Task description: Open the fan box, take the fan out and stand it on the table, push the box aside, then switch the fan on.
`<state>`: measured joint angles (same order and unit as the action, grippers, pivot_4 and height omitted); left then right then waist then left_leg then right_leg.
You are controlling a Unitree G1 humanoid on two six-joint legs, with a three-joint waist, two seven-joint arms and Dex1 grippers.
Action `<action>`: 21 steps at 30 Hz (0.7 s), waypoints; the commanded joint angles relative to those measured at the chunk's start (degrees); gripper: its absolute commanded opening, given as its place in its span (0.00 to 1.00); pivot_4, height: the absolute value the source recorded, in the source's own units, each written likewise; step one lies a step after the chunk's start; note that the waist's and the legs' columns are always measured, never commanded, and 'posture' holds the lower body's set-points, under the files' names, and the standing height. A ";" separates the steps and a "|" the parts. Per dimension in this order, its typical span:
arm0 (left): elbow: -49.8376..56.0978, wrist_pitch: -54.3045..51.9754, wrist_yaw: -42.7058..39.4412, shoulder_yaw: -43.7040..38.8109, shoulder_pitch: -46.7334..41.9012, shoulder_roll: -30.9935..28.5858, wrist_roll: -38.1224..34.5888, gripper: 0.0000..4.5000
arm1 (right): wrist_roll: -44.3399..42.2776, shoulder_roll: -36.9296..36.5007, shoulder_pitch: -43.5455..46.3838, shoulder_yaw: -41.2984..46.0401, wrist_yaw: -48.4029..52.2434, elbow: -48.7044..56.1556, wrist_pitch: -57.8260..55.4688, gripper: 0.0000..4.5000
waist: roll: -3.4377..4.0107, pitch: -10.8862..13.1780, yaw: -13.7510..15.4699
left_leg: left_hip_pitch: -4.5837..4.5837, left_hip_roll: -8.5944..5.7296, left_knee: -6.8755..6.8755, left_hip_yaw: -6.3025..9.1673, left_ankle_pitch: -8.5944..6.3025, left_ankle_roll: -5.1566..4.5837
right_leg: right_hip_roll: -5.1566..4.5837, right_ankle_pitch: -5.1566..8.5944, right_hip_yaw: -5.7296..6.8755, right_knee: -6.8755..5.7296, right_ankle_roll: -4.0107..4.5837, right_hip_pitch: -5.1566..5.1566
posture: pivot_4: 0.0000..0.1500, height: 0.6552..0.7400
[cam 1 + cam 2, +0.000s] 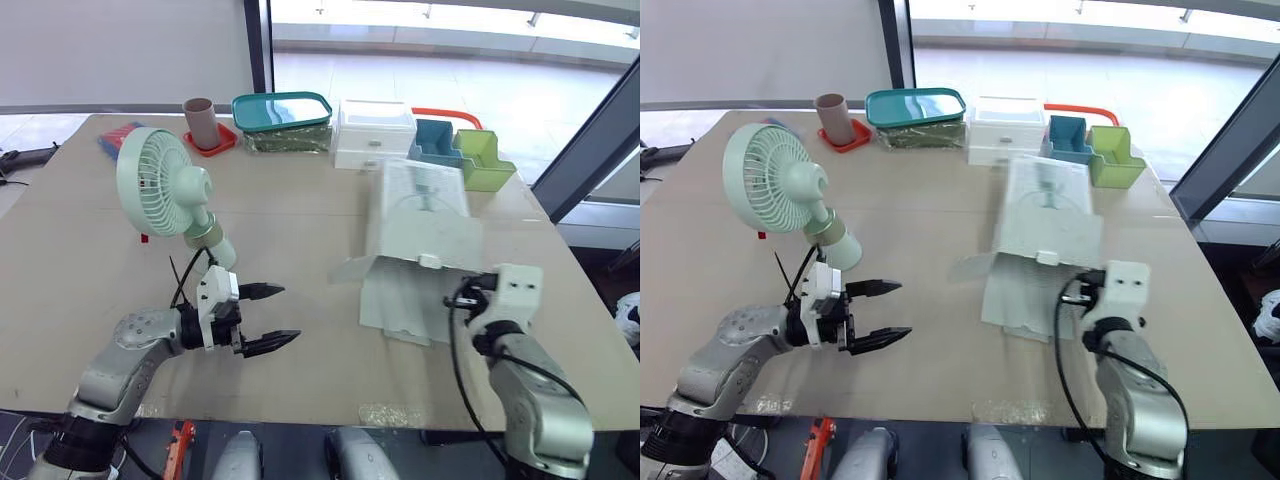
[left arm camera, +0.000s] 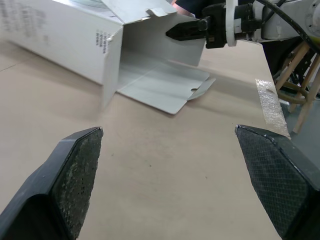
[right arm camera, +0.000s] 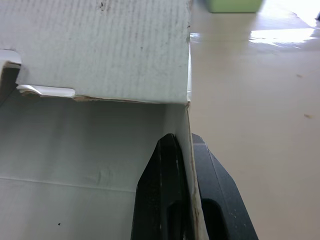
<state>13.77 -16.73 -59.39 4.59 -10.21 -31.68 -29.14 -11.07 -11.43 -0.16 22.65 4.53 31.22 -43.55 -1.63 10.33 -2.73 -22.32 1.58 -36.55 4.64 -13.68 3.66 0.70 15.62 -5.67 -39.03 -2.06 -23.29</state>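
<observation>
A pale green fan (image 1: 160, 182) stands upright on the table's left side, head tilted on its neck above a small round base (image 1: 216, 246). My left gripper (image 1: 288, 314) is open just in front of and to the right of that base, with nothing between its fingers (image 2: 75, 165). The white fan box (image 1: 420, 215) lies on its side at centre right, near end open with flaps (image 1: 395, 305) splayed on the table. My right gripper (image 3: 184, 137) is shut on the box's right side wall at the open end. The box's inside looks empty.
Along the table's far edge stand a pink cup (image 1: 200, 120) on a red coaster, a teal tray (image 1: 282, 110), a white drawer unit (image 1: 375, 130) and blue and green bins (image 1: 470, 150). Bare table (image 1: 300, 225) lies between fan and box.
</observation>
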 commanded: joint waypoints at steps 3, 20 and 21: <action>-1.23 0.27 -0.89 0.18 -2.18 1.09 -0.34 1.00 | -0.86 -2.98 -1.39 5.65 0.75 -2.49 2.25 0.01 | 0.00 0.00 -0.19 | 0.02 -0.02 -0.02 -0.07 0.00 0.00 | -0.01 0.02 -0.07 0.00 -0.04 0.01 | 1.00 1.00; -2.51 0.85 -12.63 4.50 -4.91 -0.70 -0.30 1.00 | -2.14 -8.12 1.07 5.40 3.30 -11.94 7.47 0.01 | 0.00 -0.02 -0.26 | 0.11 -0.01 -0.02 -0.30 0.01 -0.03 | 0.02 0.12 -0.29 0.00 -0.28 0.02 | 1.00 1.00; -2.91 0.99 -12.67 4.54 -5.20 -0.51 -0.12 1.00 | -2.20 -8.45 1.15 5.39 3.31 -11.99 7.46 0.01 | 0.00 -0.02 -0.26 | 0.12 -0.01 -0.02 -0.31 0.02 -0.03 | 0.02 0.12 -0.30 0.00 -0.29 0.02 | 1.00 1.00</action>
<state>11.04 -17.11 -71.46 9.14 -14.44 -32.21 -29.61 -13.16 -18.87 1.00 27.64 7.66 20.03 -35.75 -1.64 10.31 -2.99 -22.20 1.58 -36.57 4.33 -13.66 3.63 0.73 15.74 -5.98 -39.03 -2.35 -23.27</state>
